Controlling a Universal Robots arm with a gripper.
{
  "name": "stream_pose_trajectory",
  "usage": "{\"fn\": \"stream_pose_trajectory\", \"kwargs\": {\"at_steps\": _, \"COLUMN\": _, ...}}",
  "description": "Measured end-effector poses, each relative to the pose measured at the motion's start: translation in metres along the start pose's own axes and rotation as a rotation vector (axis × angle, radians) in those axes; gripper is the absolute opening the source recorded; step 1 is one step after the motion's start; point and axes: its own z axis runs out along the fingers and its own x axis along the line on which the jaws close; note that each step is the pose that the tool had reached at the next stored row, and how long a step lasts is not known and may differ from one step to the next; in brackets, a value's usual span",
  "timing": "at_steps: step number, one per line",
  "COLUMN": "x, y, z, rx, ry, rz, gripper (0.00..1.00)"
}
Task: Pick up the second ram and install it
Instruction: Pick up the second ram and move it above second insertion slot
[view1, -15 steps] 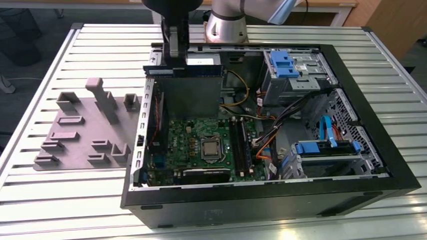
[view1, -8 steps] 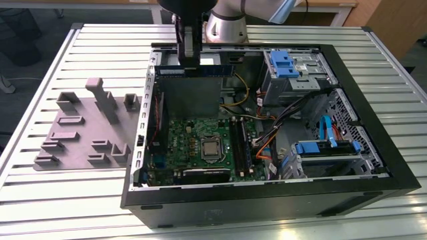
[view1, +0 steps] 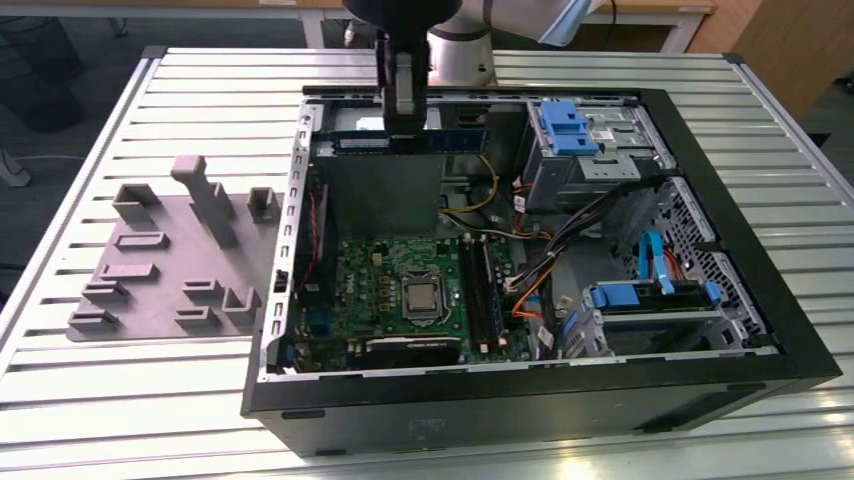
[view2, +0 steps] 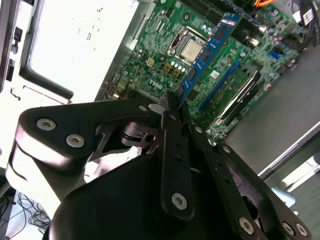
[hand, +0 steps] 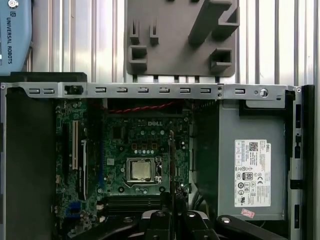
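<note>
Ram hangs above the open case, clamped by its flat faces between the fingers, which are closed tight on it and hold nothing else. It looks light and stiff but fragile, I'd say. It is best held by the bare board, clear of chips and contacts, and pressed straight, never twisted. Under it lies the motherboard, with the slots well apart from it. In the exterior view the fingers hang at 12 o'clock over the case, with the plate at 9 o'clock on the desk. The second wrist view gives the ram's chip-studded face. The first wrist view catches it edge-on, a thin line just beside the processor.
</note>
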Motion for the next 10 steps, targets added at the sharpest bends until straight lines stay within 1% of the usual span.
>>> {"fn": "stream_pose_trajectory", "kwargs": {"at_steps": 10, "x": -0.0004, "y": -0.0237, "z": 0.0, "rx": 0.0, "ry": 0.0, "rz": 0.0, "gripper": 0.14}}
